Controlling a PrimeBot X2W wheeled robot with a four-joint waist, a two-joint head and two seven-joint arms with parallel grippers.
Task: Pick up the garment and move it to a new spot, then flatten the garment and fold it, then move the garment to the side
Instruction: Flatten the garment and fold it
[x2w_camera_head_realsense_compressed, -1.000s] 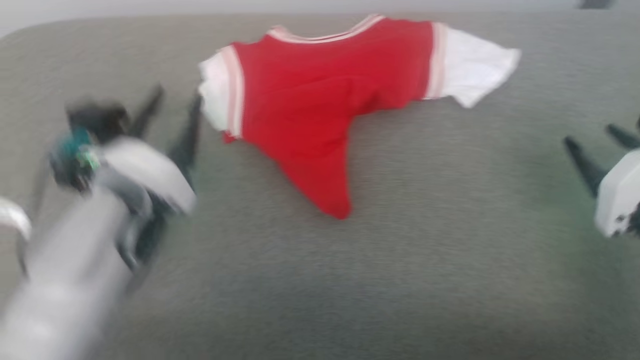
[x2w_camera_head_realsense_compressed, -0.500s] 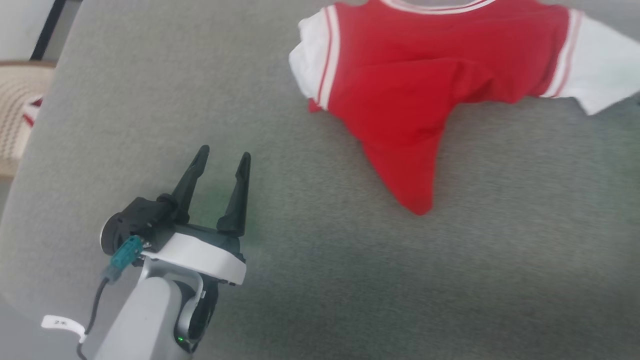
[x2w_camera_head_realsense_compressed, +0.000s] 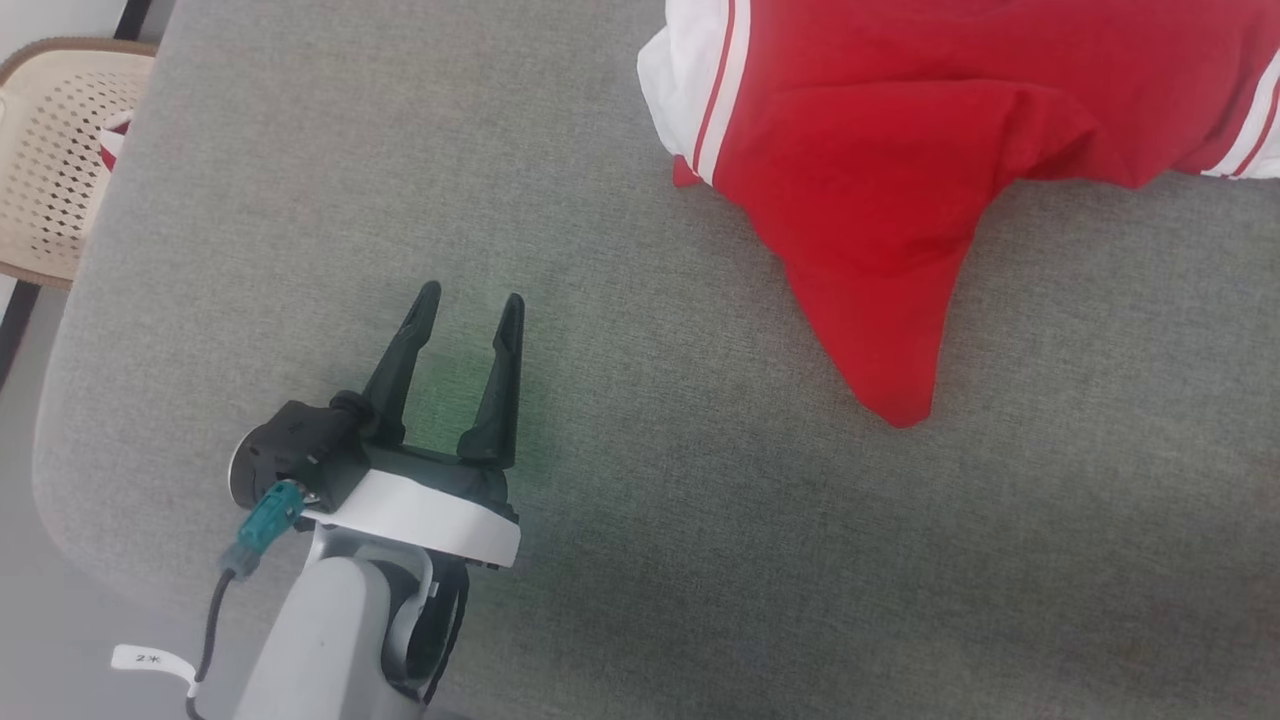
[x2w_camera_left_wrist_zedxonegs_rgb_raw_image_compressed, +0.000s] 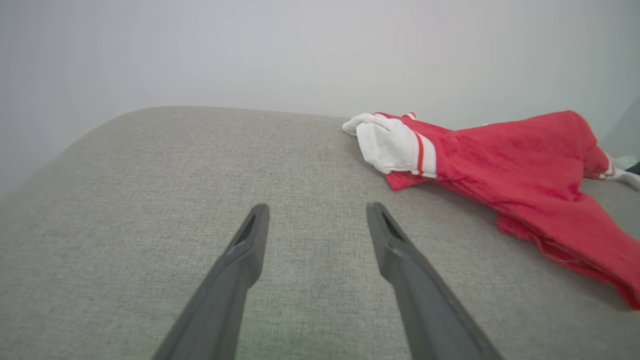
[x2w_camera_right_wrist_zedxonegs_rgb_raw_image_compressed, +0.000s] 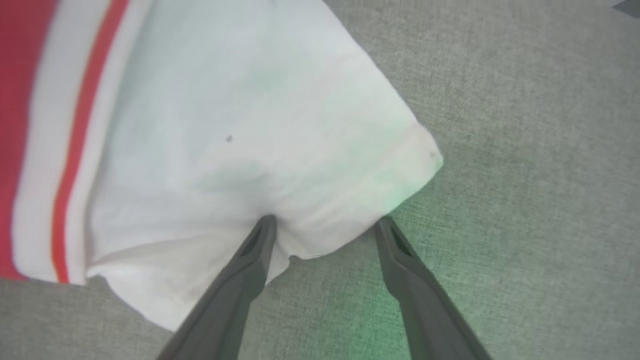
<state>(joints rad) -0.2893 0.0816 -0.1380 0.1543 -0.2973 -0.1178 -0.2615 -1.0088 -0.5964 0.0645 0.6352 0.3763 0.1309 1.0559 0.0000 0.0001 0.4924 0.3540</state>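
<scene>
one broad grey upholstered surface (x2w_camera_head_realsense_compressed: 700, 560) carries everything, with a beige perforated basket (x2w_camera_head_realsense_compressed: 50, 150) just off its left edge. the red jersey (x2w_camera_head_realsense_compressed: 900, 150) lies crumpled at the far right, one red corner pointing back toward the robot. the left gripper (x2w_camera_head_realsense_compressed: 471, 296) hovers empty, fingers spread, well apart from it. the right gripper (x2w_camera_right_wrist_zedxonegs_rgb_raw_image_compressed: 325, 220) is spread too, grasping nothing, its tips at the hem of the white sleeve (x2w_camera_right_wrist_zedxonegs_rgb_raw_image_compressed: 240, 125).
</scene>
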